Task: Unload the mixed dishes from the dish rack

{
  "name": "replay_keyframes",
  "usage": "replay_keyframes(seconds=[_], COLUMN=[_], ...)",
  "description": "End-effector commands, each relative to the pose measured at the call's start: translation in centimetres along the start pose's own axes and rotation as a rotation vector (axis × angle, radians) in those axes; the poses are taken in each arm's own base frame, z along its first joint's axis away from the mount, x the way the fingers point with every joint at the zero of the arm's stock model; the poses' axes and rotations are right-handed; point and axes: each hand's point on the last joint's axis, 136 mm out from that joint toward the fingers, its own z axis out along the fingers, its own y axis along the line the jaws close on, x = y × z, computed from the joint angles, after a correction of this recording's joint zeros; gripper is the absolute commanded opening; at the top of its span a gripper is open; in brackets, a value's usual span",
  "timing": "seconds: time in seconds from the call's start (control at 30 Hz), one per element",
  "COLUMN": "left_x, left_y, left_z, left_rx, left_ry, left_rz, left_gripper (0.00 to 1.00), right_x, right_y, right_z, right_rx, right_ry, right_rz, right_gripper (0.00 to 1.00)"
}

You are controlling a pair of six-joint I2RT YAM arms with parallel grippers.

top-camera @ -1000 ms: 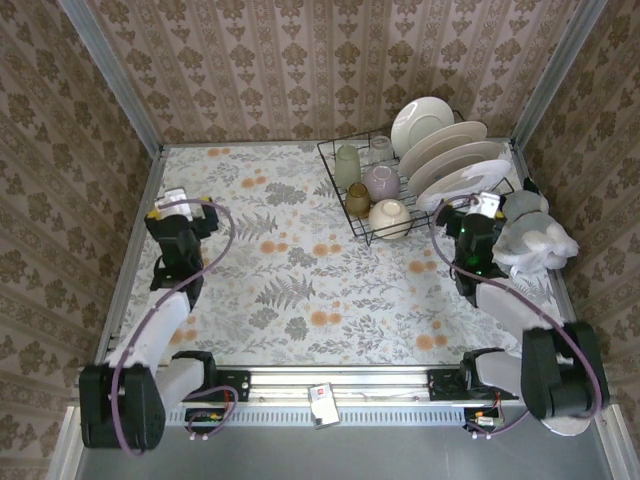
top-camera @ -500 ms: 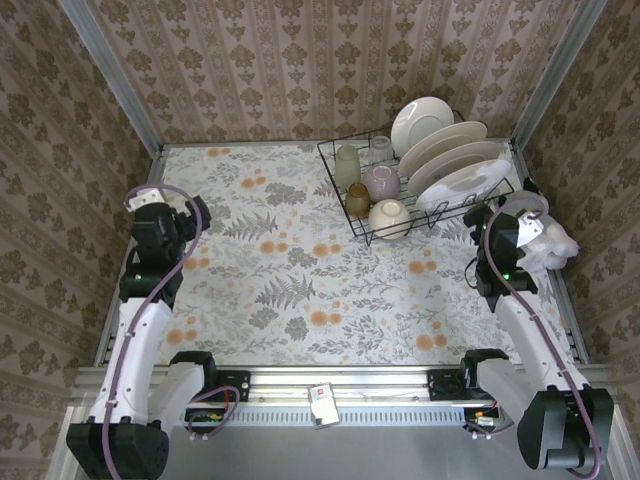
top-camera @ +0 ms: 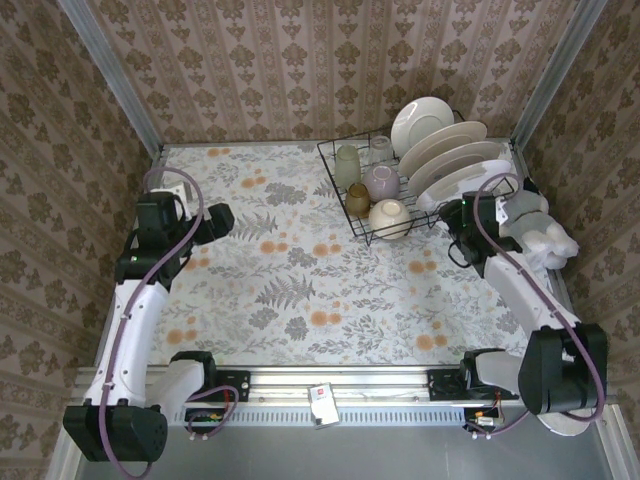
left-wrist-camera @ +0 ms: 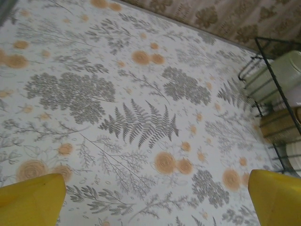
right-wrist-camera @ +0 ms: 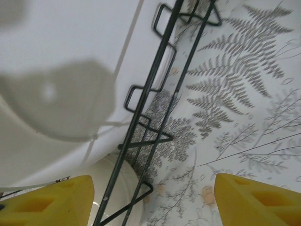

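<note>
The dish rack (top-camera: 415, 200) is seen loaded on the flowered bench (top-camera: 300, 290). Four white plates (top-camera: 450, 155) are stood on edge in its right-hand slots. Two pale tumblers (top-camera: 346, 165), an amber cup (top-camera: 357, 198), a lilac bowl (top-camera: 381, 182) and a cream bowl (top-camera: 389, 217) are kept in its left half. The right claw (top-camera: 455, 213) is held at the rack's near right corner, its yellow fingers (right-wrist-camera: 51, 200) spread apart with nothing clamped. In the right wrist view the rack's black wire and the white underside of a plate are framed between them. The left claw (top-camera: 216, 220) is poised well to the left of the rack, over bare bench, its fingers likewise parted and empty. A white-grey soft toy (top-camera: 535, 235) is found just right of the rack.
</note>
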Motion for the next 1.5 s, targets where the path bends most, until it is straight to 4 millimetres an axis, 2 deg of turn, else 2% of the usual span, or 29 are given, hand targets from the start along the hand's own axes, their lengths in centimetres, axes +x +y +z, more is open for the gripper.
replay_keyframes(seconds=[0.0, 0.2, 0.23, 0.4, 0.5, 0.83, 1.0, 1.2, 1.4, 1.47], left_x=[-0.4, -1.0, -1.0, -1.0, -0.7, 0.0, 0.6, 0.9, 1.5, 1.5], left_y=[-2.1, -3.7, -4.0, -7.5, -8.9, -10.2, -12.3, -12.3, -11.9, -12.0], left_z=[-1.2, -2.2, -2.3, -3.8, -4.3, -4.3, -5.4, -5.3, -4.9, -5.0], left_rx=[0.092, 0.171, 0.187, 0.399, 0.499, 0.582, 0.739, 0.745, 0.724, 0.724], left_ry=[0.011, -0.011, -0.017, -0.060, -0.099, -0.109, -0.107, -0.116, -0.109, -0.116], left_rz=[0.050, 0.082, 0.086, 0.139, 0.163, 0.180, 0.179, 0.186, 0.191, 0.196], left_gripper=[1.00, 1.00, 1.00, 1.00, 1.00, 1.00, 1.00, 1.00, 1.00, 1.00], right_x=[0.3, 1.8, 2.4, 3.3, 3.8, 4.9, 5.6, 6.3, 6.5, 6.8], right_y=[2.1, 3.4, 3.1, 3.2, 2.9, 3.2, 3.2, 2.8, 2.6, 2.5], right_z=[0.6, 2.4, 3.2, 4.1, 4.7, 5.8, 6.3, 6.5, 6.2, 6.3], right_rx=[-0.032, -0.026, -0.003, 0.018, 0.033, 0.039, 0.044, 0.062, 0.078, 0.085], right_ry=[0.025, 0.085, 0.099, 0.110, 0.124, 0.157, 0.181, 0.209, 0.230, 0.246], right_rz=[0.047, 0.069, 0.066, 0.058, 0.067, 0.085, 0.080, 0.062, 0.031, 0.026], right_gripper=[0.66, 0.58, 0.58, 0.57, 0.55, 0.43, 0.34, 0.21, 0.16, 0.11])
